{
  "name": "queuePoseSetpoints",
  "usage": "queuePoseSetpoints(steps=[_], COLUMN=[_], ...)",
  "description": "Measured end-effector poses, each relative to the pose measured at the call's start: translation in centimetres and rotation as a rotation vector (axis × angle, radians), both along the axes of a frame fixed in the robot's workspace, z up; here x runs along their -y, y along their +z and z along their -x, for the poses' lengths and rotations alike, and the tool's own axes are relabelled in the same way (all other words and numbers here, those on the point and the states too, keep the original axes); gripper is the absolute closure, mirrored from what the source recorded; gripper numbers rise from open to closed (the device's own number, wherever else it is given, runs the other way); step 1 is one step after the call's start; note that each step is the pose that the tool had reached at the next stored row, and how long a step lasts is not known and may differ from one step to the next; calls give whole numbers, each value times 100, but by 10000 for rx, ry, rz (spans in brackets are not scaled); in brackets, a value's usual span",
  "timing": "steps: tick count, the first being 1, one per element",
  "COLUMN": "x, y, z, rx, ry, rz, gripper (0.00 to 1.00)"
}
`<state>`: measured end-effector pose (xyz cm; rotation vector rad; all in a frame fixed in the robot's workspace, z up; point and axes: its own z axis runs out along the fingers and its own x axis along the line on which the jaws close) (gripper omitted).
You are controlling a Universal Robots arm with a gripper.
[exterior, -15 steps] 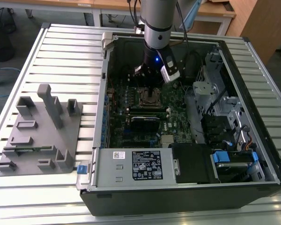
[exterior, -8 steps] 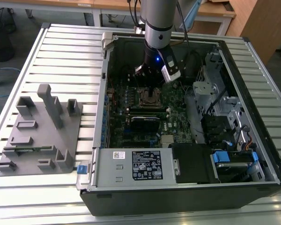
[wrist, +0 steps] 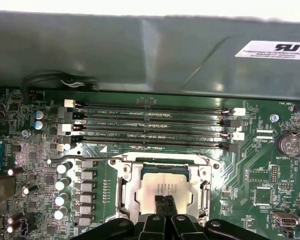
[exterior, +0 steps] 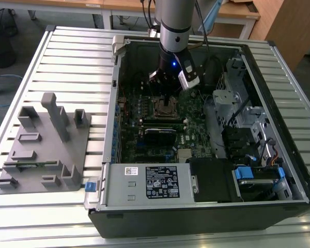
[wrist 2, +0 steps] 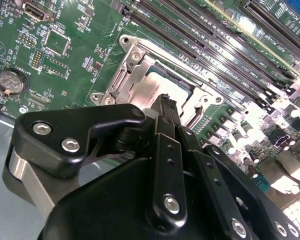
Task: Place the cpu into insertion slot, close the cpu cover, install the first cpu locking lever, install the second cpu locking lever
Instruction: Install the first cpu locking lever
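Note:
The cpu (wrist: 165, 182) is a flat silver square lying in the insertion slot (exterior: 165, 107) on the green motherboard (exterior: 139, 119). The cpu cover (wrist: 131, 172), a silver frame plate, lies flat around it with the chip showing through its window. In the second wrist view the cpu (wrist 2: 170, 82) and cpu cover (wrist 2: 127, 82) show beyond the black fingers (wrist 2: 165, 107). My gripper (wrist: 165, 205) is shut, its two fingertips pressed together with nothing between them, right over the near part of the chip. Whether the tips touch the chip, I cannot tell.
Long black memory slots (wrist: 150, 125) run just beyond the socket, with the grey case wall (wrist: 140, 50) behind them. A white-labelled power supply box (exterior: 144, 183) and a metal drive cage (exterior: 232, 103) stand inside the case. A grey fixture (exterior: 46, 144) sits at the exterior view's left.

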<state>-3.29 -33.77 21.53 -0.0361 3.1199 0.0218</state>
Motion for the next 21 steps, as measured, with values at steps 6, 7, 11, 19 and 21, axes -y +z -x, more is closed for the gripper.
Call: queuePoseSetpoints(steps=[6, 7, 11, 19, 21], x=[0, 0, 0, 0, 1], y=[15, 19, 29, 31, 38], z=[0, 0, 0, 0, 0], rx=[0, -1, 1, 1, -3], ry=[0, 0, 0, 0, 0], rz=[1, 3, -1, -1, 5], gripper=[89, 89, 89, 89, 89])
